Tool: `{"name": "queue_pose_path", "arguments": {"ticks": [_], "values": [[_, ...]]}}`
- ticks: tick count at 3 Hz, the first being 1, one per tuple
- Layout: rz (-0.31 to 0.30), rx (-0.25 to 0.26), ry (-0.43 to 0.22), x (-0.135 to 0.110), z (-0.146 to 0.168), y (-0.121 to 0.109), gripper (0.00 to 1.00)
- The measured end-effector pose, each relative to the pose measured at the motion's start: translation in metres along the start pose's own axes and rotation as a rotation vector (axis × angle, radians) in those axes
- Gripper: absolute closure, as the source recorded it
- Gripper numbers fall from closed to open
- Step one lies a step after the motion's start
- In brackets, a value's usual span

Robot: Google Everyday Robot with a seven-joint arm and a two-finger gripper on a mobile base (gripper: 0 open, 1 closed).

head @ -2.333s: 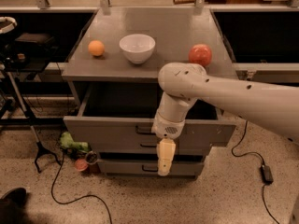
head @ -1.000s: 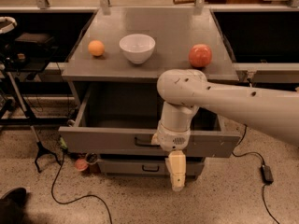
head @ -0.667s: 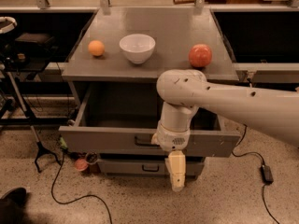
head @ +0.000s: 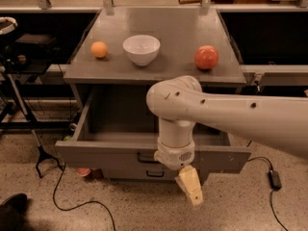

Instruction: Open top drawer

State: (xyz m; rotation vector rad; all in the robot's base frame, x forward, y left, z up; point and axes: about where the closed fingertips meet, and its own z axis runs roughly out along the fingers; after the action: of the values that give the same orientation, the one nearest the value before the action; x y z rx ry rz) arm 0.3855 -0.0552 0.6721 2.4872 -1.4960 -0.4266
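The gripper (head: 190, 186) hangs just below and in front of the top drawer (head: 96, 154), pointing down toward the floor and with one finger hooked at the black handle (head: 143, 157). I cannot tell whether the jaws are released or clenched, though nothing shows in them. The arm's thick wrist (head: 175, 148) crosses the middle of the drawer front and covers part of that handle. The drawer stands pulled well out from the cabinet, its dark inside open to view, so the task looks well under way. More travel is left, and then drawing the arm clear. Below it a shallower drawer (head: 125, 174) sits shut. On the grey surface (head: 178, 32) above are an orange (head: 99, 49), a white bowl (head: 141, 49) and a red apple (head: 206, 57), well apart. Cables (head: 77, 203) trail over the speckled floor (head: 120, 211), and a black stand (head: 29, 129) is at the left.
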Motion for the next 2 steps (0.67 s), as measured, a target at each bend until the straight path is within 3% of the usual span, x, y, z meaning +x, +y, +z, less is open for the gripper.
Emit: {"name": "queue_pose_path", "arguments": {"ticks": [1, 2], "values": [[-0.162, -0.045, 0.093, -0.011, 0.002, 0.026, 0.00], [-0.267, -0.073, 0.152, -0.012, 0.003, 0.050, 0.00]]}}
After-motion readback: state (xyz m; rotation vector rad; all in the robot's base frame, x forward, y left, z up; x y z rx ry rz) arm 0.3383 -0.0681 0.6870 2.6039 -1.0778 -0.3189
